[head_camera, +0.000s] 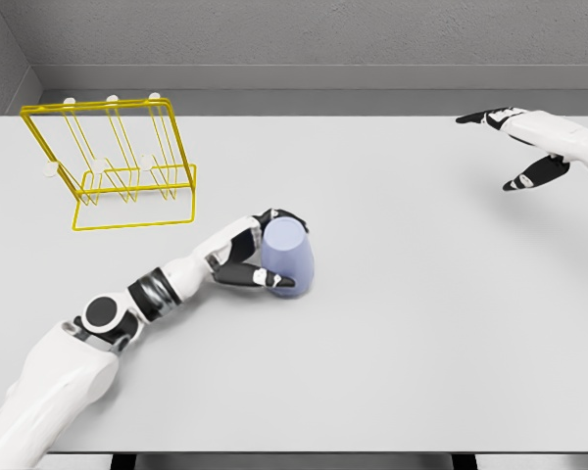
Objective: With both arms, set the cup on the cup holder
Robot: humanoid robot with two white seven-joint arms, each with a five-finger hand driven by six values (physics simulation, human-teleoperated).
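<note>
Left robot hand (260, 257) grips upside-down cup (288, 257).

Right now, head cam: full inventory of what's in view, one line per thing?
cup: 1, pale lavender-blue, on the table just left of centre, in the left hand's grasp
cup holder: 1, yellow wire frame with white-tipped pegs, far left of the table, standing apart from the cup
table: 1, light grey, fills most of the view
wall: grey, behind the table's far edge
left hand: 1, white with black fingers, curled around the cup from its left side
right hand: 1, white with black fingers, spread open, holding nothing, over the table's far right corner
</note>
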